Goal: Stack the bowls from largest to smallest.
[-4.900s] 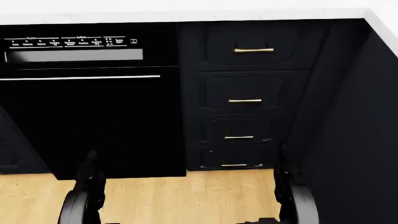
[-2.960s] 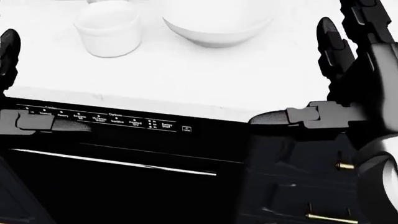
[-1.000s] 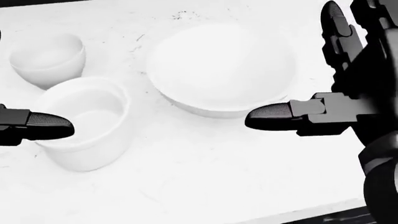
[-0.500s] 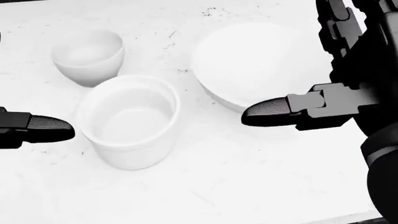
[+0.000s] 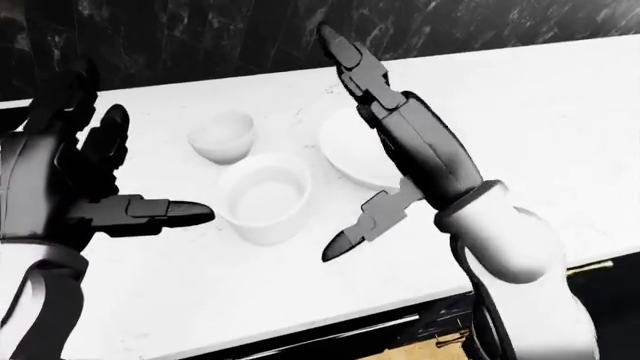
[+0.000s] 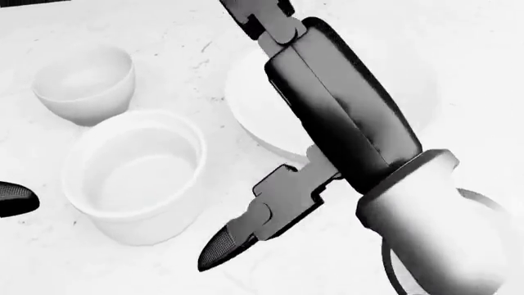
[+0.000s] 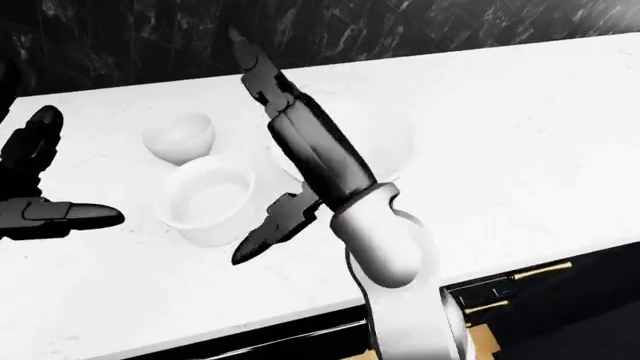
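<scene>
Bowls: three white on counter (image 5: 560,120), unstacked; left hand (image 5: 70,187), right hand (image 5: 400,142) fingers spread, empty.

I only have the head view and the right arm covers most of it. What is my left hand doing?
Observer: The left hand is open at the left of the left-eye view, fingers spread, one pointing toward the middle bowl but apart from it.
Operator: Is the big bowl all there behind my arm?
Observer: The large bowl shows on both sides of the right hand in the right-eye view, sitting on the white counter with nothing in it that I can see.
Operator: What lies past the bowls?
Observer: A dark marbled wall runs along the counter's top edge, just beyond the small bowl.
</scene>
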